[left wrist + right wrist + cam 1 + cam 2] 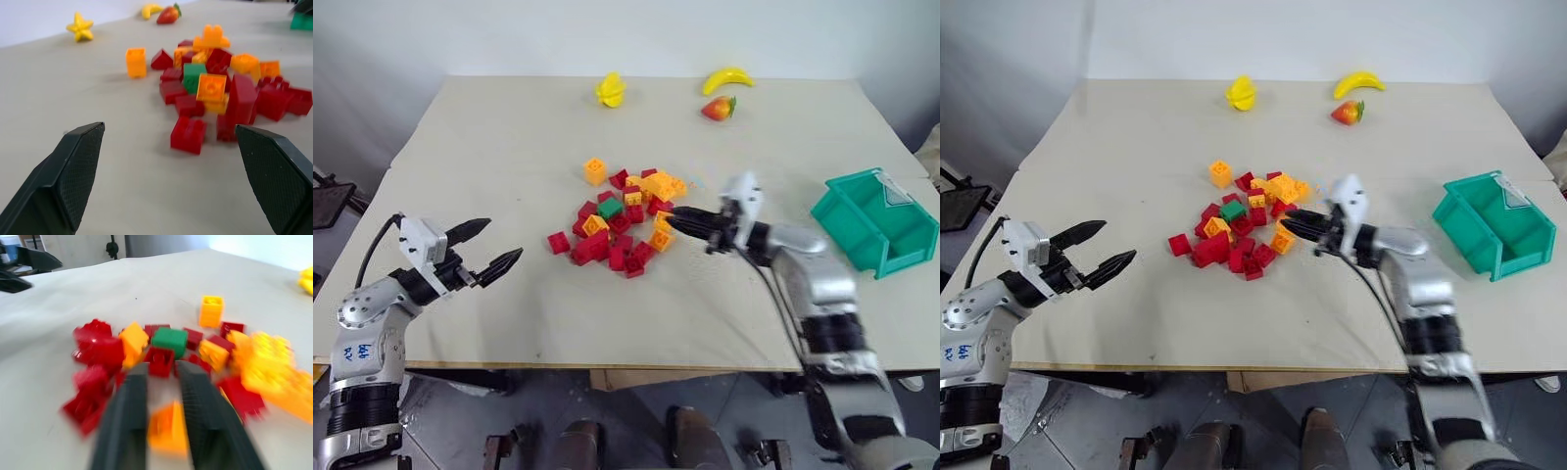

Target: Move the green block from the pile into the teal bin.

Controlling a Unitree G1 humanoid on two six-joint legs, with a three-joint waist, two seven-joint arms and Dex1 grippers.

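Observation:
The green block (610, 208) lies in the pile (626, 240) of red and orange-yellow bricks at the middle of the table, with bricks close around it. My right gripper (672, 217) hangs level at the pile's right edge and points left at it. In the right wrist view its fingers (129, 401) stand a narrow gap apart, with nothing gripped and the green block (169, 341) just beyond the tips. My left gripper (504, 240) is wide open left of the pile, well clear of it. The teal bin (862, 211) stands at the table's right edge.
A lone orange brick (595, 171) sits just behind the pile. A yellow star-shaped toy (611, 89), a banana (726, 78) and a strawberry (719, 108) lie at the far side. Bare tabletop (489, 147) stretches left of the pile.

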